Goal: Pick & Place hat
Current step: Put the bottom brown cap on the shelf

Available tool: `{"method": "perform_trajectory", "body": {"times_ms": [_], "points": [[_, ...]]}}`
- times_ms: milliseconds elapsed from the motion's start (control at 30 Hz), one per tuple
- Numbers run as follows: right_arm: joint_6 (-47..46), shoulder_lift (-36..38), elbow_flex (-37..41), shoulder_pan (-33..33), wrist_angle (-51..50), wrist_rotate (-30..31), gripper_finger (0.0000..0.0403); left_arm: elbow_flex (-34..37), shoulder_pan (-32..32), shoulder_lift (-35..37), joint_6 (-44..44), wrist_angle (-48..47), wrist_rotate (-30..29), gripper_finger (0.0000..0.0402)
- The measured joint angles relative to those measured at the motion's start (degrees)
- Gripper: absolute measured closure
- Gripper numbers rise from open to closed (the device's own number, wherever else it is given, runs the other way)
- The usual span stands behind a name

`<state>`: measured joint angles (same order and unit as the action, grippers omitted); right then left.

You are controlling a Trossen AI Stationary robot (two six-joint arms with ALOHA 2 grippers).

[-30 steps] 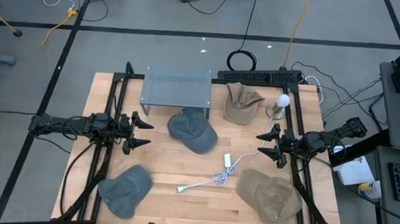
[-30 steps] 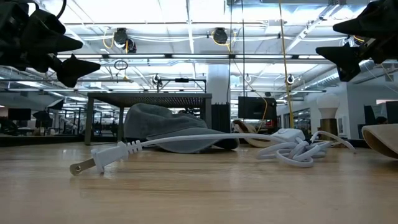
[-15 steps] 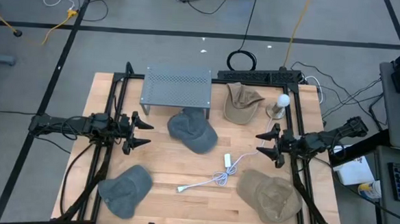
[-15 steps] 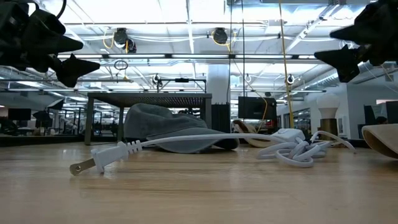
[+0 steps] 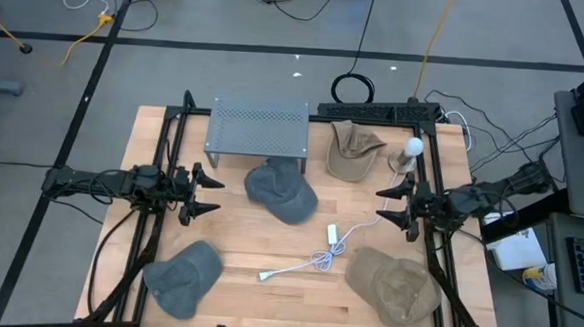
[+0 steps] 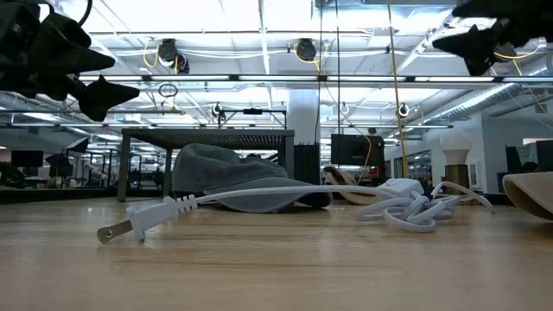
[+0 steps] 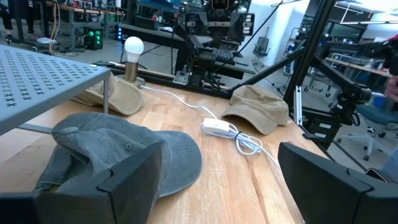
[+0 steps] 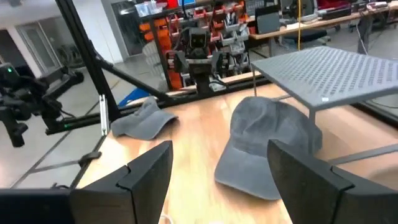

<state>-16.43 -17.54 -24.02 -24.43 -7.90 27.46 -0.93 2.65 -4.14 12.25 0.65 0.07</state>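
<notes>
Four caps lie on the wooden table. A grey cap [image 5: 281, 191] sits mid-table, its crown by the shelf, and shows in both wrist views [image 7: 118, 149] [image 8: 267, 143]. A second grey cap [image 5: 181, 275] lies near-left. One tan cap [image 5: 353, 150] lies far-right, another tan cap [image 5: 394, 282] near-right. My left gripper [image 5: 215, 197] hangs open above the table, left of the middle grey cap. My right gripper [image 5: 382, 205] hangs open, high over the right side, its fingers pointing toward that cap.
A grey perforated metal shelf [image 5: 259, 129] stands at the far middle, beside the grey cap. A white cable with plug [image 5: 317, 257] lies coiled between the caps. A lamp bulb [image 5: 411, 150] stands far-right. Black frame rails run along both table sides.
My right gripper has risen and moved slightly toward the far edge, staying open. The left gripper and all caps have kept still.
</notes>
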Motion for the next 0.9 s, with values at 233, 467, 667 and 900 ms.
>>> {"method": "perform_trajectory", "body": {"times_ms": [233,467,667,900], "points": [[2.45,-5.75,-7.58,0.00,-2.67,1.41,0.0149,0.00,-0.02,0.00,0.00,0.00,-0.02,0.0090],[3.29,-10.93,-16.99,0.02,-9.45,4.29,0.0149,-0.01,0.00,0.00,0.00,0.00,-0.02,0.0101],[4.30,-15.16,-25.63,0.02,-13.87,4.31,0.0149,0.00,0.00,0.00,0.00,0.00,0.00,0.0091],[4.29,-21.08,-37.38,0.00,-19.98,8.23,0.0149,-0.02,-0.01,0.01,0.00,0.01,-0.02,0.0076]]}}
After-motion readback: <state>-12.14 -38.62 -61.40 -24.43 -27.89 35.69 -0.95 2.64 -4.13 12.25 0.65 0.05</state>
